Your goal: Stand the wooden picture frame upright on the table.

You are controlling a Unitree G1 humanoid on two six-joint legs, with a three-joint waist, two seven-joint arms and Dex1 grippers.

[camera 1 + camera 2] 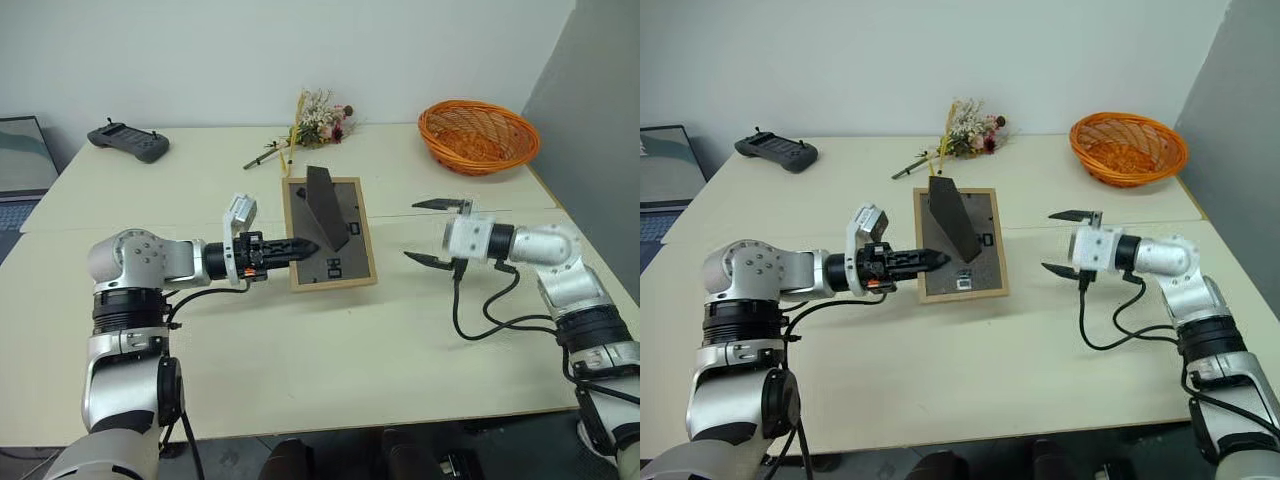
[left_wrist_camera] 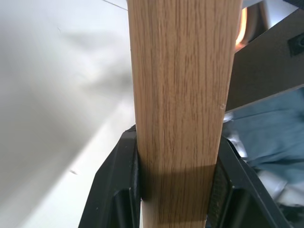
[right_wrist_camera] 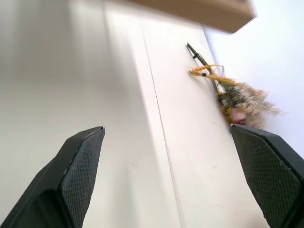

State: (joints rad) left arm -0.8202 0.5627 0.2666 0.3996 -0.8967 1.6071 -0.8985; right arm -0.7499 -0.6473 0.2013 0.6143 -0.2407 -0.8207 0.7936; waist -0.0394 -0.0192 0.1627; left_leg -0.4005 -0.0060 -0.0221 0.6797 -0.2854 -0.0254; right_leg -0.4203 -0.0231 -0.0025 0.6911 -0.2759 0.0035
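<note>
While left claw [image 1: 300, 246] grips wooden picture frame [image 1: 329, 232] edge, seemingly lifted off table [image 1: 330, 340] | right claw [image 1: 430, 232] wide open, empty

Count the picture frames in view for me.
1. The wooden picture frame is mid-table, back facing up, its left edge clamped in the left gripper. None looks hidden.

Picture frame [image 1: 330, 232] between end effectors

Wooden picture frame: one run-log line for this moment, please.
left gripper: shut on light-wood picture frame | stand: unfolded | right gripper: open, apart
</note>
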